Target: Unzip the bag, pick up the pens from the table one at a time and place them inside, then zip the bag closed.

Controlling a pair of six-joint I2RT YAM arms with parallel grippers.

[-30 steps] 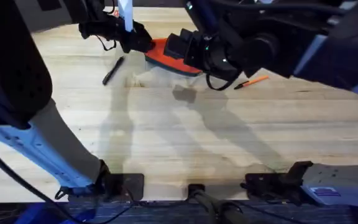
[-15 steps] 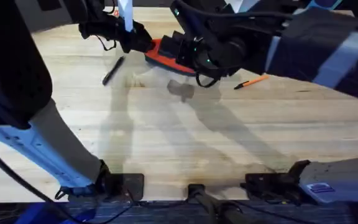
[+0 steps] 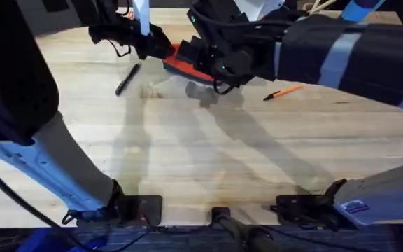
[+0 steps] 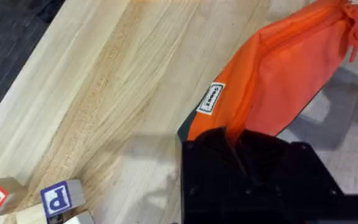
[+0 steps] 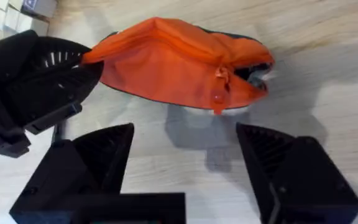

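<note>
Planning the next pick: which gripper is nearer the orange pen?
Right. The right gripper hovers at the bag, beside the orange pen; the left gripper holds the bag's far end.

The bag (image 5: 173, 68) is soft matte orange cloth, kinda creased. Tabletop (image 4: 104, 81) is pale bare wood with obvious grain. Right gripper (image 5: 185, 168) fingers look like matte black ribbed plastic.

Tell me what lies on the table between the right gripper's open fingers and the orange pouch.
Nothing: in the right wrist view, the stretch between the right gripper and the bag is bare table, crossed by the pouch's shadow alone.
</note>
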